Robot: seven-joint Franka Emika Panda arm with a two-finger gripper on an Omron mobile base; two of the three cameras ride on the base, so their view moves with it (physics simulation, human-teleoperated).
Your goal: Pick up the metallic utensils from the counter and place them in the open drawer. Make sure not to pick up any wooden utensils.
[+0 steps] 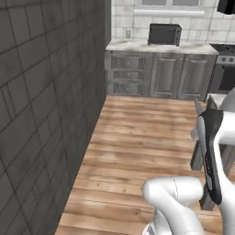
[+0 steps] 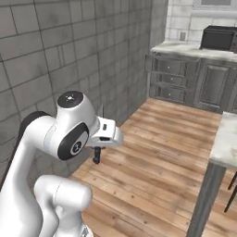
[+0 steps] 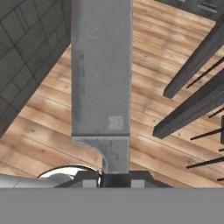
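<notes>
My gripper (image 3: pixel 114 178) is shut on a metallic utensil, a knife with a broad grey blade (image 3: pixel 101 78) that rises straight up from between the fingertips. In the right base view the gripper (image 2: pixel 99 144) hangs in front of the grey wall above the floor. There the knife's short black handle (image 2: pixel 96 155) sticks out below the hand and its thin blade (image 2: pixel 102 112) above. The blade tip (image 1: pixel 198 106) also pokes up behind my arm. An end of the white marble counter (image 2: pixel 227 138) is at the right. The open drawer and the wooden utensils are out of view.
A grey tiled wall (image 1: pixel 46 114) runs close along the left. Wooden floor (image 1: pixel 137 137) stretches ahead to grey cabinets (image 1: pixel 156 75) carrying a black oven box (image 1: pixel 164 34), with a stove (image 1: pixel 225 64) beside them. Dark counter and stool legs (image 3: pixel 192 109) stand at the right.
</notes>
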